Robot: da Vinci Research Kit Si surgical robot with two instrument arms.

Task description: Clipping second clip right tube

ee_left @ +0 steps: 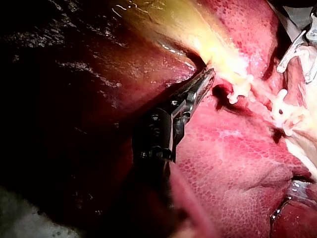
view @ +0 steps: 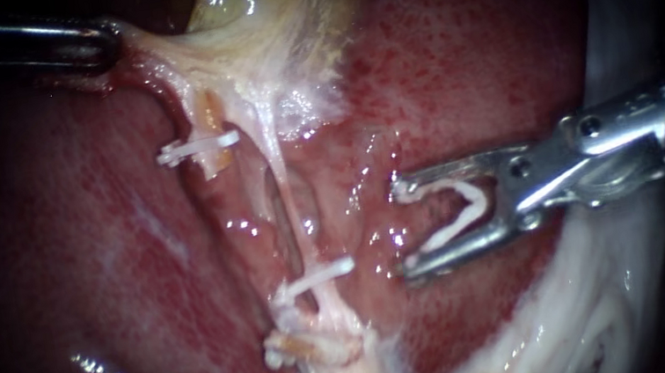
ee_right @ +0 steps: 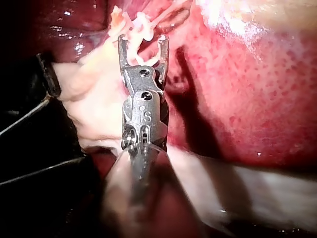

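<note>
The right tube is a thin pale strand running down from the gallbladder, with one white clip across its lower part. The left tube carries its own clip. My right instrument lies to the right of the right tube and apart from it, its jaws spread wide around an open white clip seated between them. In the right wrist view the same jaws point at the clipped tubes just ahead. My left instrument is shut on pale tissue at the gallbladder's neck, holding it taut.
Red liver surrounds the tubes on both sides. Whitish ragged tissue lies under and behind my right instrument. A small pale stump with white clip material sits below the right tube's clip.
</note>
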